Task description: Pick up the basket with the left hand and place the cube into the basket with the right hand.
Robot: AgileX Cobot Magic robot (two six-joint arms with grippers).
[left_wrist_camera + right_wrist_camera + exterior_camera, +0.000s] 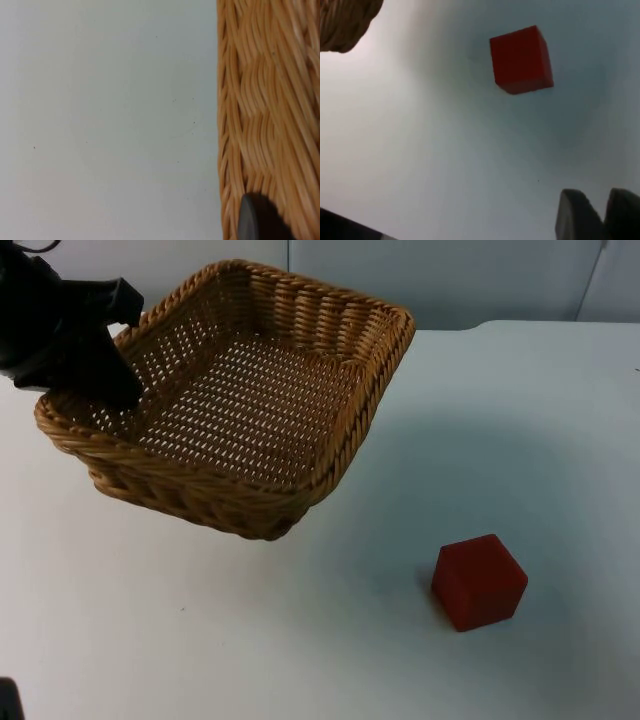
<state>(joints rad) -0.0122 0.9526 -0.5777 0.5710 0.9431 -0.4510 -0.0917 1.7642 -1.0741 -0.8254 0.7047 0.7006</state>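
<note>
From above, the left claw [105, 375] pinches the wicker basket [250, 410] by its rim, tilted. Its wrist view shows weave against bare tabletop [100, 120]. The right claw [600, 215], pressed nearly together, hangs off to the side of the red cube [521, 60]; unspread, it could knock the cube away.

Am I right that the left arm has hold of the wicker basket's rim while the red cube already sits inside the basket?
Not quite. The left gripper does hold the basket by its rim, but the red cube is not inside it: the top view shows it on the white table, apart from the basket. The right wrist view also shows the cube on the table.
</note>
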